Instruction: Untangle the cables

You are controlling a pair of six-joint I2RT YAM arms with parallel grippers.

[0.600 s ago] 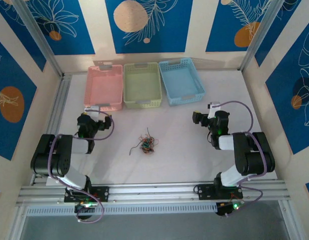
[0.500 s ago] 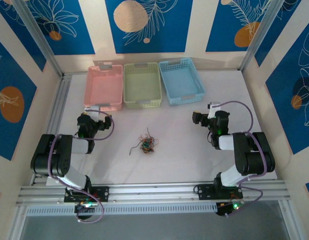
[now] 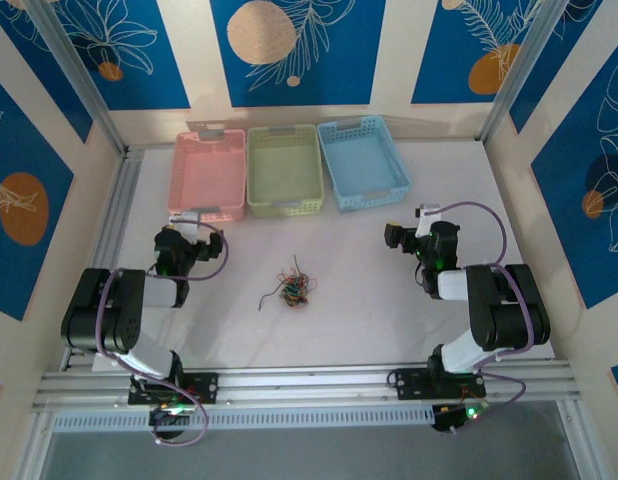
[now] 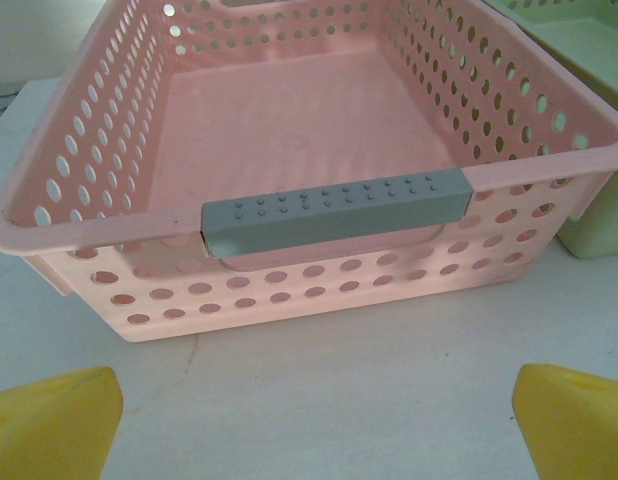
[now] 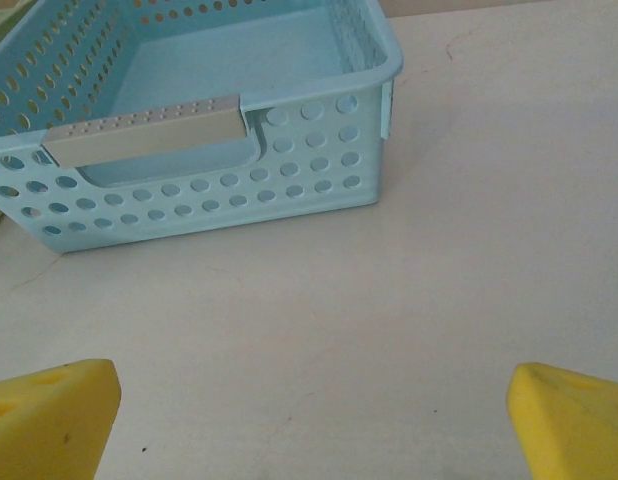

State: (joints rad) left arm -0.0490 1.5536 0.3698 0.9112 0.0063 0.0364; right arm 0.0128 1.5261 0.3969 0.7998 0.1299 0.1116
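Note:
The cables [image 3: 295,288] lie as a small tangled clump of dark, red, green and brown wires on the white table, midway between the two arms, with one dark end trailing to the left. My left gripper [image 3: 185,222] rests well to their left, just in front of the pink basket [image 3: 209,175]. In the left wrist view its yellow fingertips [image 4: 51,422] stand wide apart, so the left gripper [image 4: 324,425] is open over bare table. My right gripper [image 3: 404,235] sits far right of the clump. The right gripper [image 5: 314,420] is open too, nothing between its fingertips [image 5: 574,418].
Three baskets stand side by side at the back: pink, green [image 3: 284,170] and blue [image 3: 362,163]. The pink basket [image 4: 309,160] and the blue basket [image 5: 189,130] look empty inside. Aluminium rails [image 3: 109,210] edge the table, and patterned walls close it in.

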